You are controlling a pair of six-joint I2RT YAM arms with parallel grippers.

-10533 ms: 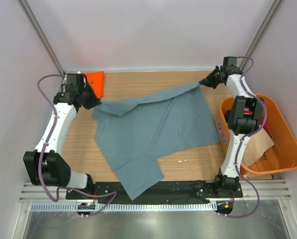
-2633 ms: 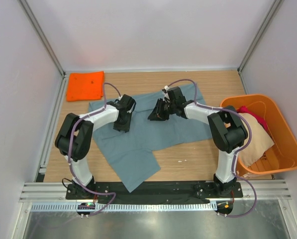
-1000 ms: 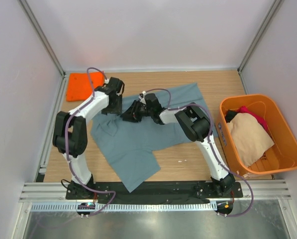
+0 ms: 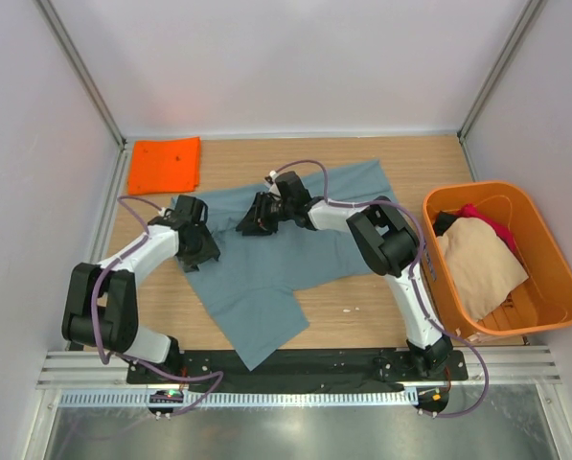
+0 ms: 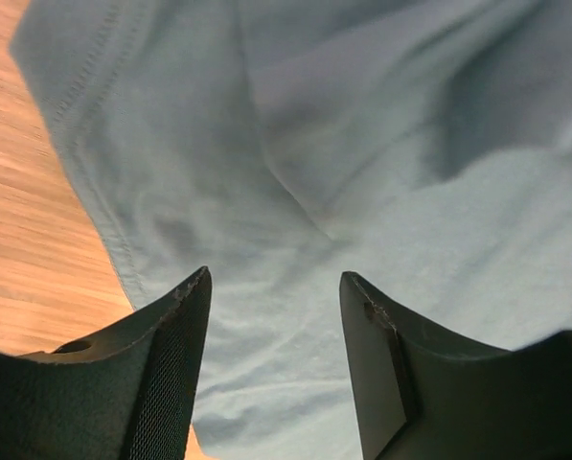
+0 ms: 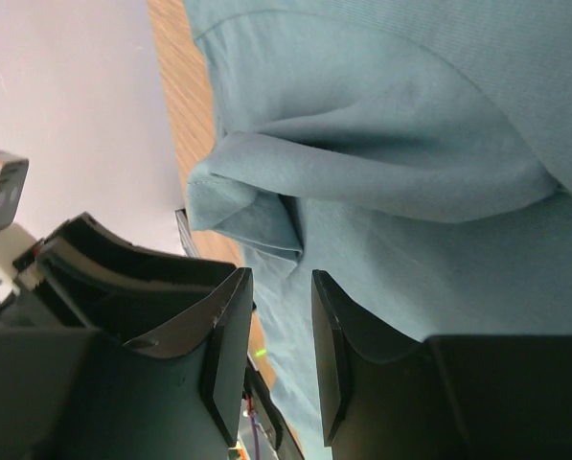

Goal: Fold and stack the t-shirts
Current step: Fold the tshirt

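Note:
A large grey-blue t-shirt [image 4: 295, 254] lies spread and creased across the middle of the table. My left gripper [image 4: 199, 251] hovers over its left edge. In the left wrist view this gripper [image 5: 276, 278] is open, with only flat cloth [image 5: 362, 144] under the gap. My right gripper [image 4: 252, 218] sits low over the shirt's far left part. In the right wrist view it [image 6: 276, 278] is open with a narrow gap, and a bunched fold of the shirt [image 6: 257, 220] lies just ahead of the fingertips. An orange t-shirt [image 4: 166, 165] lies folded at the back left.
An orange plastic tub [image 4: 477, 187] stands at the right edge, holding a beige shirt [image 4: 477, 264], a red one [image 4: 487, 218] and a dark one [image 4: 444, 222]. Bare wood [image 4: 362, 307] shows in front of the grey-blue shirt. Walls close in the back and both sides.
My left gripper has swung from the shirt's far left corner toward me, down along its left edge. The right gripper has moved from the shirt's far right corner to its far left part.

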